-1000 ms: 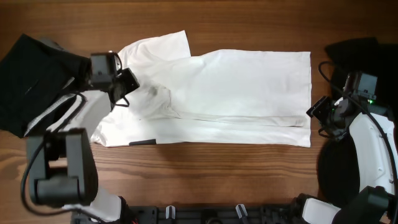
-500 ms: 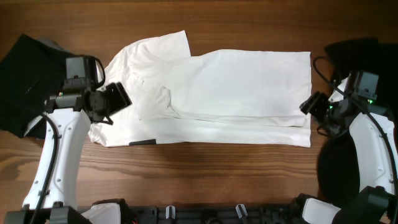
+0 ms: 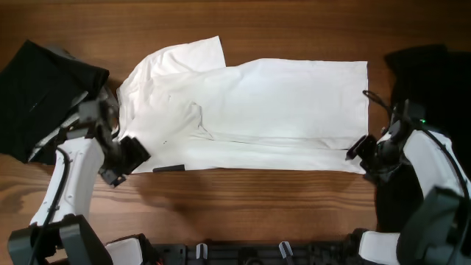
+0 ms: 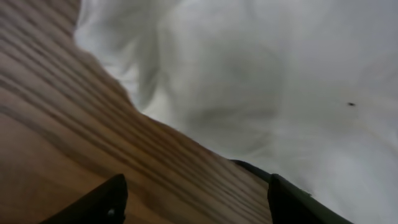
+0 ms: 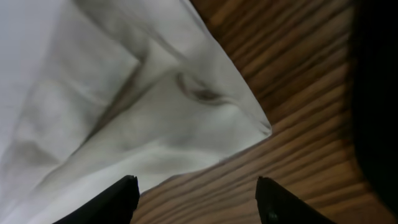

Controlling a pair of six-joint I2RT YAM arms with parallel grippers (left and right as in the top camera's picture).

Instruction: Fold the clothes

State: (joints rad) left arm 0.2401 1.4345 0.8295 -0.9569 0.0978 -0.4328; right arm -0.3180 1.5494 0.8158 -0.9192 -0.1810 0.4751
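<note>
A large white T-shirt (image 3: 280,103) lies flat across the middle of the wooden table, with its lower part folded up along its length. A small dark label (image 3: 169,168) shows at its front edge. My left gripper (image 3: 131,156) is at the shirt's front left corner. In the left wrist view it (image 4: 199,205) stands open over bare wood, with the white cloth (image 4: 261,74) just ahead. My right gripper (image 3: 358,150) is at the front right corner. Seen from its own wrist it (image 5: 196,202) is open and holds nothing, and the shirt's corner (image 5: 242,121) lies in front of it.
A black garment (image 3: 37,96) lies at the far left of the table. Another dark garment (image 3: 419,62) lies at the far right, partly under my right arm, and shows as a dark edge (image 5: 379,93) in the right wrist view. Bare wood (image 3: 257,199) runs along the front edge.
My left gripper has let go of the cloth near the collar, opened, and come down to the shirt's front left corner. My right gripper has shifted toward the front right corner.
</note>
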